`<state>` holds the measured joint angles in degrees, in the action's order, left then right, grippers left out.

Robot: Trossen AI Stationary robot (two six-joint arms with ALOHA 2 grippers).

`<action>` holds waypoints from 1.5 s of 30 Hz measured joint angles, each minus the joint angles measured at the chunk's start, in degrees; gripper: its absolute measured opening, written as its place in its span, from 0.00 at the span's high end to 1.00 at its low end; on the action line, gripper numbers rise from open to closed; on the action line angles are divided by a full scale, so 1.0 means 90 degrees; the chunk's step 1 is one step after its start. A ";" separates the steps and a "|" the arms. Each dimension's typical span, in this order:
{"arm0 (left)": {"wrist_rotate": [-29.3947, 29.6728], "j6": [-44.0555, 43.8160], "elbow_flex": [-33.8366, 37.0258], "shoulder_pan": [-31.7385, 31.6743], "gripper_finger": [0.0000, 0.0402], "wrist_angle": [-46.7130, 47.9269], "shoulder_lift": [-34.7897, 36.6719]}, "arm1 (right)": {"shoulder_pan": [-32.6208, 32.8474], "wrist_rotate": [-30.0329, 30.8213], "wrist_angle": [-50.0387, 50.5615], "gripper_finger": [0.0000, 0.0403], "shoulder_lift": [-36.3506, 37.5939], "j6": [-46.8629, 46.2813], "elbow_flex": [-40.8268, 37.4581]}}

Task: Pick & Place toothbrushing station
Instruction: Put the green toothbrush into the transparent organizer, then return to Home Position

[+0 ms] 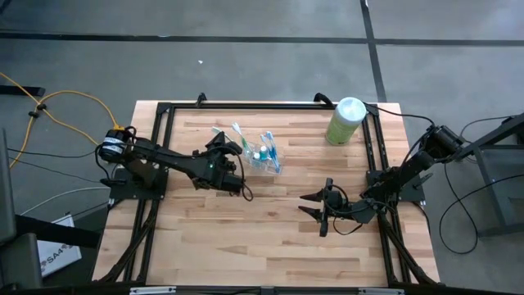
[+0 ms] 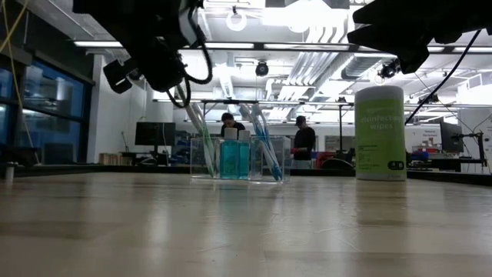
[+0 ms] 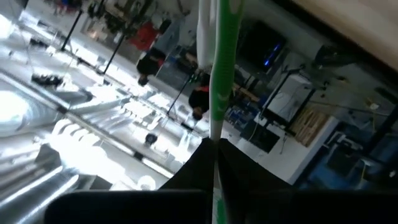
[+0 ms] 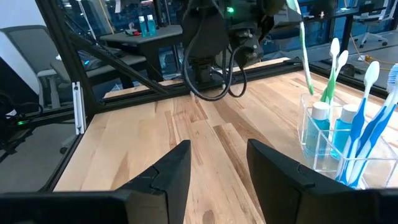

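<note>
On the table's far right, green canister (image 2: 380,132) labelled "disinfecting wipes", left hand (image 1: 238,155) clamping green-white toothbrush (image 3: 217,74), right hand (image 1: 314,208) agape, empty.

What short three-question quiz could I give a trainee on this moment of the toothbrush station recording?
1. True or false: the left gripper is shut on a green-white toothbrush.
2. Which is open with nothing between its fingers: A) the left gripper, B) the right gripper?
3. Fill in: in the high view, the pale green canister stands near the table's far ____ corner.

Key: 1 true, the brush runs up from the closed fingers in the left wrist view, beside the clear holder. 2 B, it hangs above bare wood. 3 right.
</note>
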<state>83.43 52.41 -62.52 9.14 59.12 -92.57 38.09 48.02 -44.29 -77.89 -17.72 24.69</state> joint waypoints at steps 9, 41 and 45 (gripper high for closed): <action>-0.0901 0.1688 0.0001 -0.0100 0.99 -0.1376 0.0000 | 0.0000 -0.0009 0.0000 0.63 -0.0002 0.0000 0.0000; -0.1818 0.2697 0.0012 -0.0643 0.99 -0.3177 -0.0697 | 0.0000 -0.0023 0.0090 0.63 -0.0002 -0.0078 0.0010; -0.1916 0.2692 0.0012 -0.0542 0.96 -0.3271 -0.0697 | 0.0000 -0.0023 0.0090 0.63 -0.0002 -0.0078 0.0010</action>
<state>66.18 76.64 -62.41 4.26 29.68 -98.85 38.09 47.81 -43.48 -77.91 -18.41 24.77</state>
